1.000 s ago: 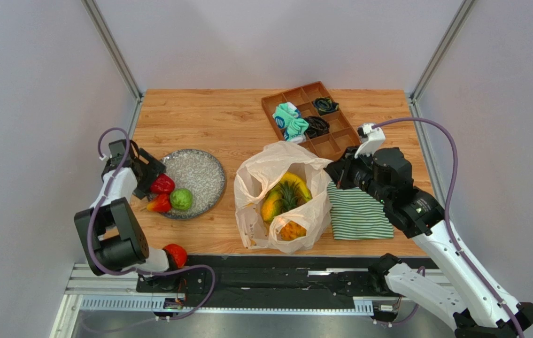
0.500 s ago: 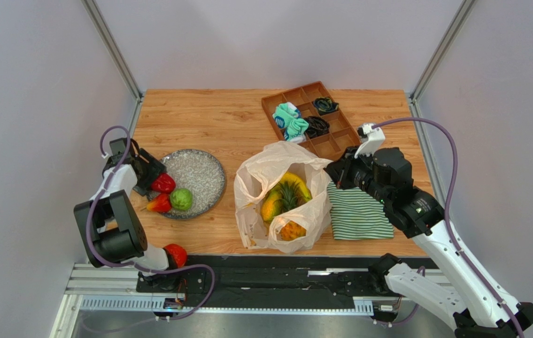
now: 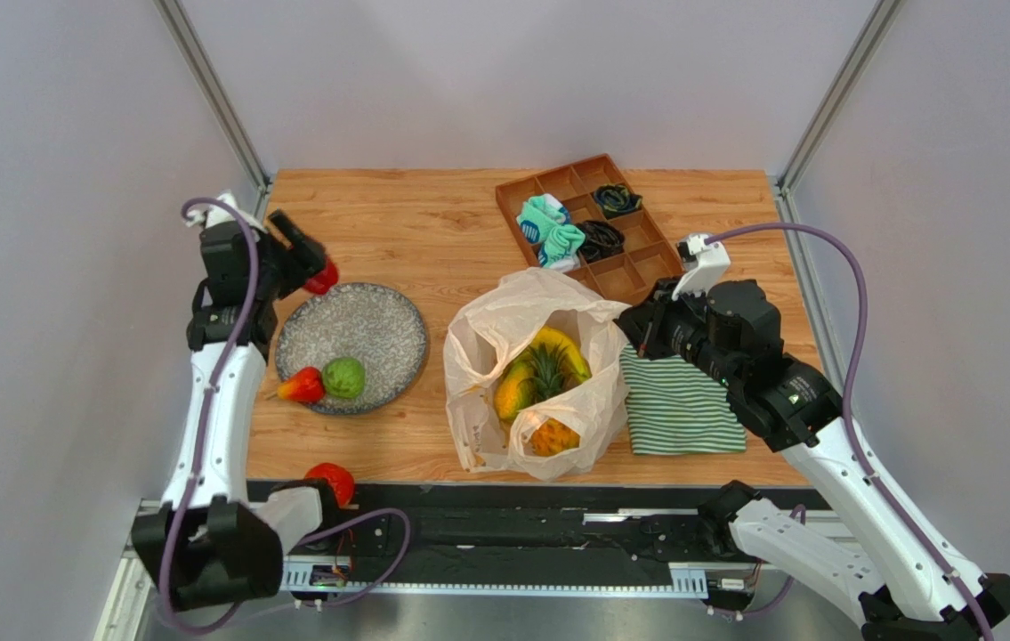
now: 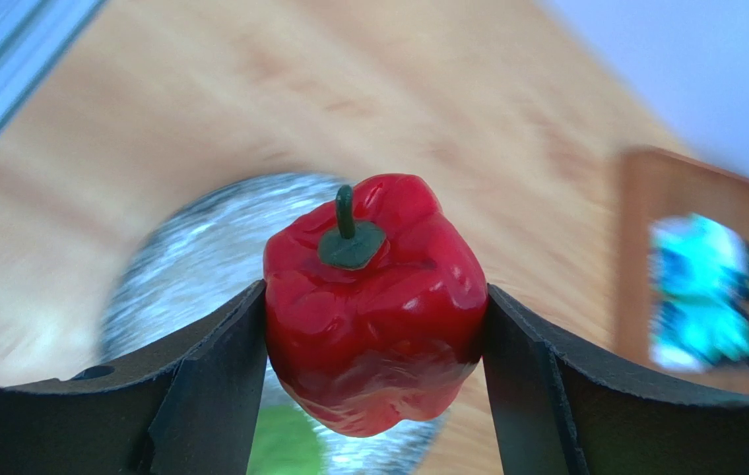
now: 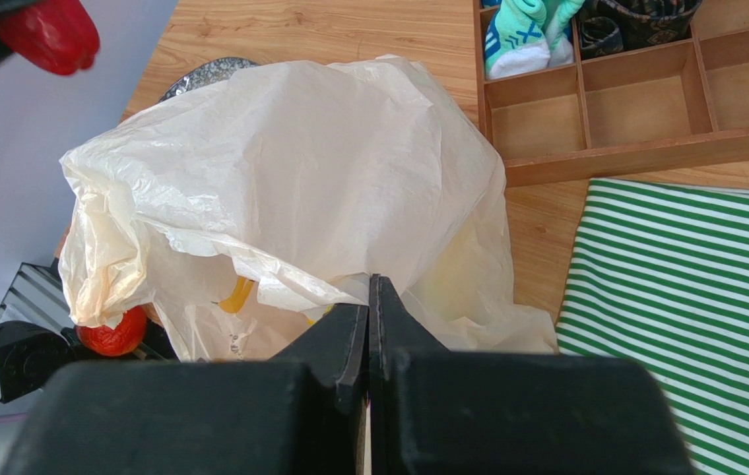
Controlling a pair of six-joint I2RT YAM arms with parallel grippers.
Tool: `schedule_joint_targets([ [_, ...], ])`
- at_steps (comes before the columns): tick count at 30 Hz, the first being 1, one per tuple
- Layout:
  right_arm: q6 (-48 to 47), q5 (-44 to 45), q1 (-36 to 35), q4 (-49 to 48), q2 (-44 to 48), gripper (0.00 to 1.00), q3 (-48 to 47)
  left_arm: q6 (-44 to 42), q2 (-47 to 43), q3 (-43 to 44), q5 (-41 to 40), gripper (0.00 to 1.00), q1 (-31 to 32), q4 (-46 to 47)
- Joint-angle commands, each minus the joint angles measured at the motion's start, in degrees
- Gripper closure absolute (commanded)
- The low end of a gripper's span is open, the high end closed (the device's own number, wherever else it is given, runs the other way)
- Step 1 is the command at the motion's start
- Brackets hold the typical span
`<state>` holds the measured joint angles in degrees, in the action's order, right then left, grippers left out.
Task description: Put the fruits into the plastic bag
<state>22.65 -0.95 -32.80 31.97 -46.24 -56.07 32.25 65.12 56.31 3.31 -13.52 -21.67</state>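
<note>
Wooden tabletop [image 3: 403, 221], grey walls on three sides, arm bases on the rail at the near edge.

Left gripper [image 3: 303, 261]: fingers clamped on either side of a red bell-pepper-shaped toy fruit [image 4: 373, 302] with a green stem, stem up. Top view puts it at the far-left rim of the round silver glittery plate [image 3: 376, 327]. The wrist view shows the plate below it, so I read it as lifted clear.

Right gripper [image 5: 370, 297]: fingers pinched together on a fold of the rim of the crinkly translucent cream plastic bag [image 3: 497, 327]. The bag sits mid-table with its mouth open upward, between the plate and the green-and-white striped cloth [image 3: 677, 401].

Inside the bag:
- orange toy pineapple with green crown [image 3: 546, 374]
- yellow-orange fruit [image 3: 517, 394] beside it
- more orange near the bag's front edge, can't tell what

Outside the bag:
- green round fruit [image 3: 344, 378] on the plate
- red-orange fruit [image 3: 300, 387] at the plate's near-left rim
- red round fruit [image 3: 331, 481] at the table's near edge, by the left arm's base

Wooden compartment tray [image 3: 590, 227] behind the bag holds cloth bundles. Not part of the job.

Step, as I read it: the pepper is picked and in transit to the bag, and the task is roughly half done.

Next move calls for:
- Carry it right across the plate, high enough to clear the bag's raised left wall.
- Centre it over the opening, then release.
- The right arm should hold its pinch so the mouth doesn't collapse.
</note>
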Motion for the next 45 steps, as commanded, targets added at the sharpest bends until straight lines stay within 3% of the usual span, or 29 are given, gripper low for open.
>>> schedule_joint_targets([
  [1, -0.15, 0.77, 0.19, -0.94, 0.19, 1.00, -1.67, -7.54, -8.42, 4.68, 0.73, 0.51, 16.12, 5.93],
  [6, 0.11, 0.78, 0.19, -0.50, -0.43, 1.00, -1.93, -12.38, -12.30, 4.59, 9.51, 0.50, 37.37, 14.72],
  [9, 0.46, 0.86, 0.10, -0.59, -0.70, 1.00, -2.11, -14.83, -11.78, 4.94, 10.66, 0.50, 48.27, 17.27],
  [12, 0.72, 0.86, 0.10, -0.41, -0.78, 1.00, -2.11, -17.04, -10.37, 6.26, 9.87, 0.49, 56.11, 16.93],
  [18, 1.16, 0.78, 0.19, -0.15, -0.87, 1.00, -2.02, -21.34, -5.01, 8.28, 9.87, 0.49, 65.45, 15.35],
  [28, 1.16, 2.89, 0.10, 0.47, -1.05, 1.00, -2.11, -22.32, 3.43, 7.93, 10.58, 0.49, 67.13, 9.55],
  [31, 1.16, 2.80, 0.10, 0.29, -1.22, 1.00, -2.11, -21.62, 4.84, 6.36, 6.37, 0.49, 67.13, 8.93],
  [35, 1.08, 2.97, 0.10, 0.20, -1.22, 1.00, -1.85, -21.61, 6.24, 5.92, -5.03, 0.48, 67.13, 5.94],
  [38, 1.34, 2.71, 0.10, 0.03, -1.75, 1.00, -1.76, -21.70, 7.47, 5.21, -7.88, 0.49, 67.22, 5.15],
  [45, 1.52, 2.53, 0.10, -0.41, -2.36, 1.00, -1.58, -19.51, 9.50, 2.05, 1.25, 0.45, 70.03, 11.45],
])
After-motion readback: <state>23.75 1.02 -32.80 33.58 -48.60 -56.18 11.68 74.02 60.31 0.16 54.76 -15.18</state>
